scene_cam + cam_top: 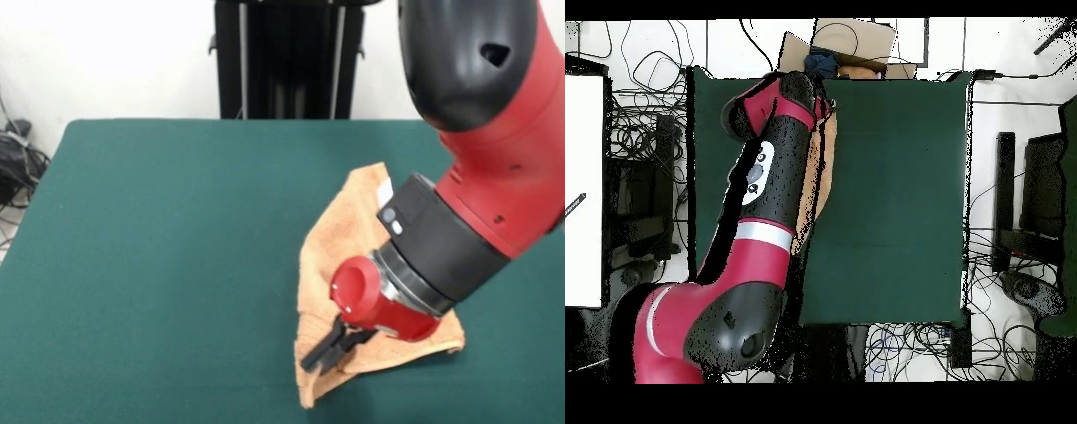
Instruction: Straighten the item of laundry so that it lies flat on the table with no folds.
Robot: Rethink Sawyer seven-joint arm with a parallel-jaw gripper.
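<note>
We read the front view left to right. The table (159,247) is bare dark green over its left half. Right of centre, from about 2 o'clock round to 6 o'clock of the picture's middle, lies the item of laundry (340,234), a peach-orange towel, drawn into a long, narrowing shape with a point toward the far side and a wider, rumpled base toward the near edge. A small white tag (386,189) shows at its upper right edge. Its left border looks rolled or doubled over, and the near corner at 6 o'clock is creased. The gripper (328,352) sits low over the towel's near part, at about 5 o'clock; its dark fingers (320,351) appear close together and pressed into the cloth, possibly pinching a fold, but we cannot tell whether they truly hold it. The arm (477,177) fills the right side. In the overhead view the arm covers most of the towel; only a strip shows beside it. Judgement: task is early to mid-way; the towel is on the table but still folded, so spreading the doubled left edge and flattening the near corner remain.
</note>
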